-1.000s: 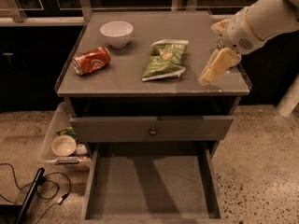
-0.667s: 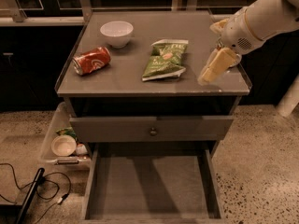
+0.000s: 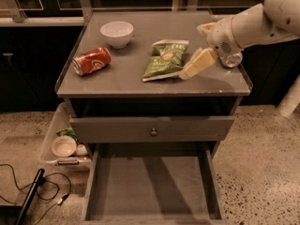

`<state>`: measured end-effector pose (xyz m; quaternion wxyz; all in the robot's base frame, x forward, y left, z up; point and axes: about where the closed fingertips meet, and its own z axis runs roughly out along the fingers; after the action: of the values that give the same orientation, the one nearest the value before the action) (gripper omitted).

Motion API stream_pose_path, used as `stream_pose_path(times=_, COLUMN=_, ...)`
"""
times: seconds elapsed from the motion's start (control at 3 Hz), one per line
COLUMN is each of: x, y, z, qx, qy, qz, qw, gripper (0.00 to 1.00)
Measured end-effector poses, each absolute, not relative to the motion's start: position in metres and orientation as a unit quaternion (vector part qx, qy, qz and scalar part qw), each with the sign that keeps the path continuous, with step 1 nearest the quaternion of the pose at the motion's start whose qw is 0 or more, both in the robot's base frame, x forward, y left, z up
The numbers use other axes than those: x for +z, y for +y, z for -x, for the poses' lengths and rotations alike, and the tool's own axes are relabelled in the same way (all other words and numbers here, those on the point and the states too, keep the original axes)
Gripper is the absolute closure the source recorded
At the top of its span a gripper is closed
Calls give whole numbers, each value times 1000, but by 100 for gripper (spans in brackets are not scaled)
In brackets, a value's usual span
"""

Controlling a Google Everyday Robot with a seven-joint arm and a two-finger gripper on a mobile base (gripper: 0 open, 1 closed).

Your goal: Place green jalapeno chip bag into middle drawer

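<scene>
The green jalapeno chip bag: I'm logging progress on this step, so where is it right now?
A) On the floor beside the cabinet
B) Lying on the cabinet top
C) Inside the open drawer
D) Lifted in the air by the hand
B: the green jalapeno chip bag lies flat on the cabinet top, with the hand at its right edge, not in the open middle drawer below.

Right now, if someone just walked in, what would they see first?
Probably the big white robot arm reaching in from the right, with its end effector low over the cabinet top, right beside the green jalapeno chip bag. Next, the red soda can lying on its side to the left, near a white bowl. Below, the middle drawer stands wide open, its floor bare.
</scene>
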<state>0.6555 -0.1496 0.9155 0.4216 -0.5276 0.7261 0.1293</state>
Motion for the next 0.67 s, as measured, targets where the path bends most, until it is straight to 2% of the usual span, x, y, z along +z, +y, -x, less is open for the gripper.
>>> stream_pose_path(times=0.33, x=913, y=-135, z=-680, qx=168, qy=711, qz=510, qw=454, gripper=0)
stream_pose_path(times=0.67, x=901, y=-120, z=-701, qx=198, qy=705, qz=508, qw=454, gripper=0)
